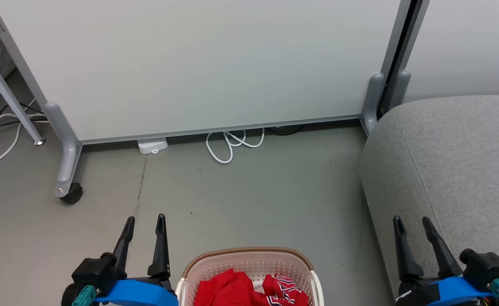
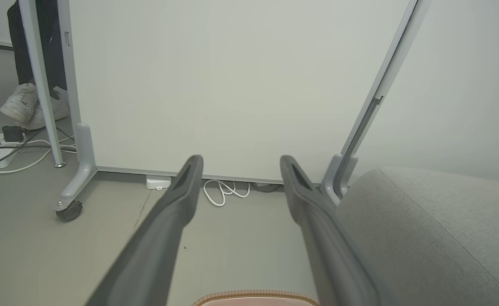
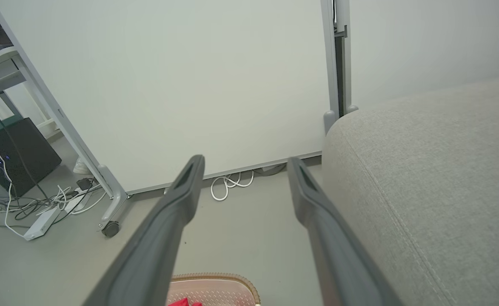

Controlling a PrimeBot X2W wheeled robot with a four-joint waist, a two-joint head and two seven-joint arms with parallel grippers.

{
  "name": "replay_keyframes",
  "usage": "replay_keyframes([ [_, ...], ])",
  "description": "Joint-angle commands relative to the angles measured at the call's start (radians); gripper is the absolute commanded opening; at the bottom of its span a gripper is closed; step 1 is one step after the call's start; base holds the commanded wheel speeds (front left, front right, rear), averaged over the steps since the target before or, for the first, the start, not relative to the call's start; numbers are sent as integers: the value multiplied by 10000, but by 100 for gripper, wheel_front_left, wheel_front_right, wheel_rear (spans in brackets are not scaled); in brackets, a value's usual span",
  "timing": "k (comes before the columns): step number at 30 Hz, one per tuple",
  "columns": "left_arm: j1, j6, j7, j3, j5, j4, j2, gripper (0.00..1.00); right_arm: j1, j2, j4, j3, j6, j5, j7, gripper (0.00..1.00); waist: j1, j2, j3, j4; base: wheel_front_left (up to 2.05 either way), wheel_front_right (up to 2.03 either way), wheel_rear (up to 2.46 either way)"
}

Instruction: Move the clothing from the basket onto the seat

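Basket on floor at near edge, red clothing inside – nothing moved yet. Left gripper, right gripper both spread wide, empty. Seat right of basket. Next: reach down, pinch fabric.

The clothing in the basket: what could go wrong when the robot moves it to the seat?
1. The clothing lies bunched in the basket; the open left gripper or right gripper may pinch only a fold and drop it.
2. A gripper might catch the perforated wall and drag the basket.
3. The seat has a rounded edge; fabric laid there may slide off.
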Motion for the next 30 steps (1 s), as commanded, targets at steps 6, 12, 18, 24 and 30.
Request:
replay_keyframes([
  [6,-140,-30,-152,-46,456,37,-15,100,129,-71,-80,33,24,-486,-185,100,0,-1,-12,30,0,0,0],
  [12,-134,-23,-271,-75,791,90,-31,100,174,-72,-70,39,24,-885,-288,100,0,-1,-25,46,0,0,0],
  [18,-103,-13,-385,-137,1134,132,-38,100,200,-72,-48,33,26,-1254,-363,100,0,-1,-35,53,0,0,0],
  [24,-113,-18,-449,-157,1330,188,-45,100,220,-74,-80,54,27,-1519,-440,100,0,-1,-34,42,0,0,0],
  [30,-154,-36,-449,-140,1227,232,-53,100,231,-72,-50,36,27,-1429,-438,100,0,-1,-36,47,0,0,0],
])
